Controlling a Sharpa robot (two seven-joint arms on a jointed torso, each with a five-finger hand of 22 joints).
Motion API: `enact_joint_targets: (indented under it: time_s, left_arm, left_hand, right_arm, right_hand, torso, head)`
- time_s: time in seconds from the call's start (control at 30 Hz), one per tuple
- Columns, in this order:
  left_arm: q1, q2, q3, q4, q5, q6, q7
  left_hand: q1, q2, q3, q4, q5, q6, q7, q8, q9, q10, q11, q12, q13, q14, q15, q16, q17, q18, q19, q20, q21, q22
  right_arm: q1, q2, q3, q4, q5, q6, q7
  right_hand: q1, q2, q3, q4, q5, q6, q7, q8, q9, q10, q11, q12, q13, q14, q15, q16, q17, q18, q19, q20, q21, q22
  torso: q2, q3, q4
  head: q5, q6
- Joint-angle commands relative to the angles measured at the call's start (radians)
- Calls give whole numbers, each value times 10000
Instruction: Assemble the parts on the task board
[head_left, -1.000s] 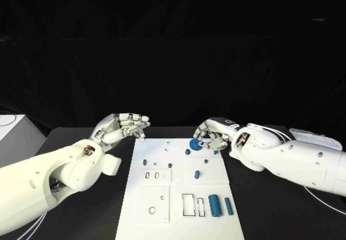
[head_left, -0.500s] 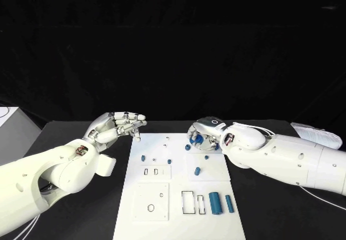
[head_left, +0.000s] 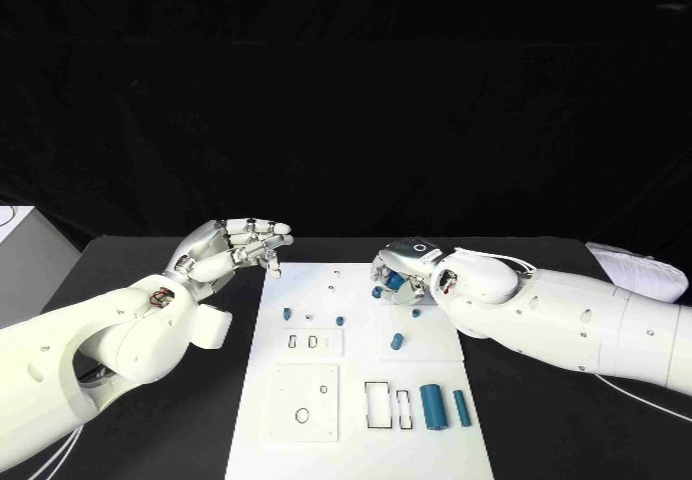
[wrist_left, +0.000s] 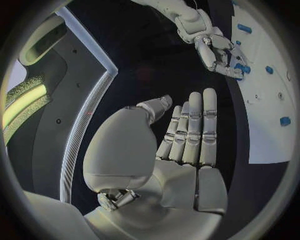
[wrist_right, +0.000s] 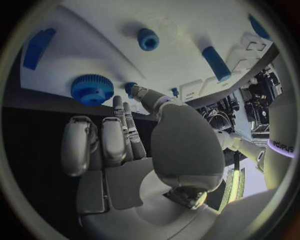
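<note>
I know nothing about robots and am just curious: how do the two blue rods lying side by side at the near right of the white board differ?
The thick blue rod is clearly fatter than the thin blue rod. The thick one lies next to the rectangular cut-outs, while the thin one lies nearer the right edge of the task board. Both are blue, lie flat and run parallel, pointing away from the robot.

A flat black table (head_left: 159, 440) with a matte surface fills the lower half of the scene. Behind it hangs a dark black backdrop (head_left: 346, 110). At the table's left edge stands a pale grey box-like object (head_left: 26, 262). On the right edge lies a crumpled white cloth or paper (head_left: 635, 266).
</note>
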Motion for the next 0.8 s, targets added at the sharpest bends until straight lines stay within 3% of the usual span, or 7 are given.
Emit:
enact_joint_targets:
  time_s: [0.03, 0.4, 0.8]
  left_arm:
    - [-2, 11, 22, 50, 115, -5, 42]
    - [-2, -17, 53, 79, 114, 44, -18]
    - [-1, -30, 68, 64, 115, 81, -134]
  left_hand:
    - [-70, -13, 69, 1, 2, -31, 84, -42, 9, -78, 32, -27, 3, -83, 11, 47, 13, 143, -9, 19, 55, 13]
    - [-72, -5, 171, -19, 9, -107, 143, -93, 9, -177, 82, -40, -1, -209, 53, 78, 21, 139, -86, 50, 124, 38]
    - [-100, -8, 172, -3, 3, -121, 151, -102, 9, -193, 89, -41, 0, -219, 61, 87, 22, 138, -99, 58, 132, 39]
  right_arm:
    - [-15, 31, -5, -11, -252, 235, -162]
    - [-29, 77, -19, -50, -271, 402, -259]
    - [-39, 87, -21, 80, -241, 90, -255]
  right_hand:
    - [-31, -19, -8, 98, 25, -78, -17, -32, 31, 1, -5, 6, 51, 346, -2, 108, 53, -157, 71, 5, 101, 87]
    - [-10, 66, -44, 256, 67, 139, -60, 119, 201, 310, -76, 88, 301, 338, -53, 299, 206, -188, 110, -34, 247, 314]
    - [115, 229, 26, 330, 112, 394, -117, 287, 379, 537, -148, 140, 541, 326, -107, 403, 266, -204, 123, -78, 324, 440]
  torso:
    - [87, -24, 43]
    - [210, -29, 23]
    - [327, -35, 56]
  head:
    - [-13, -18]
    - [-29, 17]
    - [-45, 94]
